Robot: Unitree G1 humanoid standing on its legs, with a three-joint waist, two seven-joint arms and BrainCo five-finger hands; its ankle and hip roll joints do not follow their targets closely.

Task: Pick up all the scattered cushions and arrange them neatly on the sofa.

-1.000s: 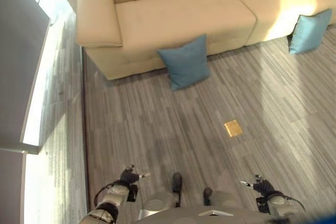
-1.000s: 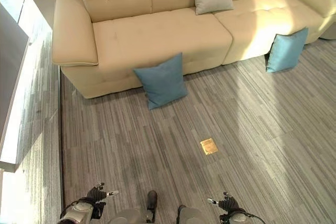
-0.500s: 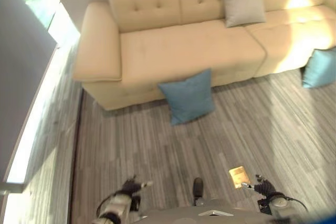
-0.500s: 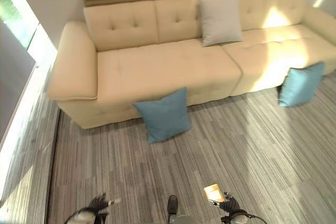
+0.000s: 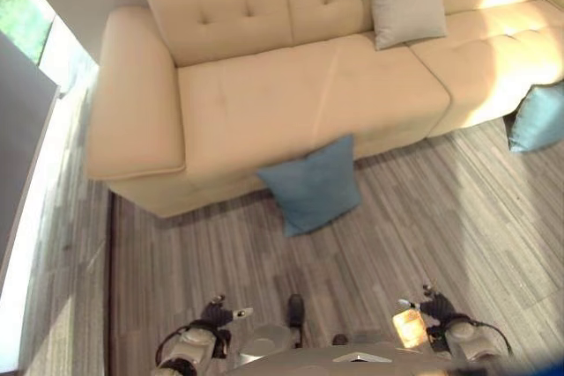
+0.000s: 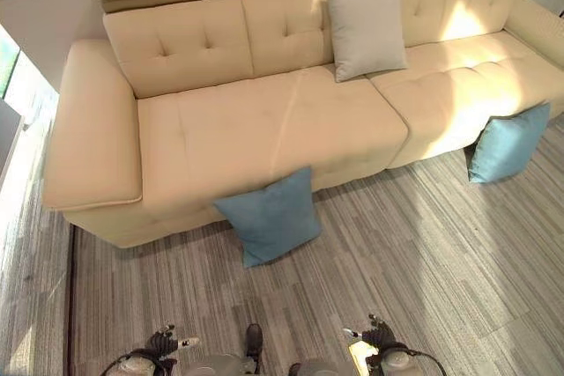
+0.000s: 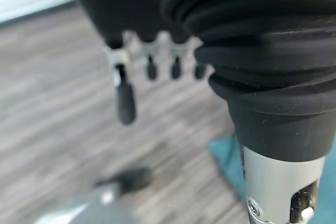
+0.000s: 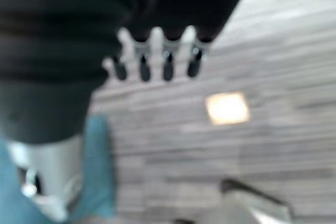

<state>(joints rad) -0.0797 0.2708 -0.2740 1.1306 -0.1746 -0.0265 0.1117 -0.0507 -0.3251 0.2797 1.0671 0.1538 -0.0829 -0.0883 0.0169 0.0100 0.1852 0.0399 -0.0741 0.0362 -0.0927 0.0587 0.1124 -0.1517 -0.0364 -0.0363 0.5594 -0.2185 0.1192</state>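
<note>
Fingers (image 7: 125, 100) of the left hand (image 5: 216, 314) and of the right hand (image 5: 438, 309) are held straight and loose, with nothing grasped. One blue cushion (image 6: 269, 216) is propped on the floor against the front of the sofa (image 6: 220, 129); a second blue cushion (image 6: 508, 143) leans further right, and a grey cushion (image 6: 365, 31) is already seated. The nearer blue cushion is best approached squarely and gripped at both side edges.
</note>
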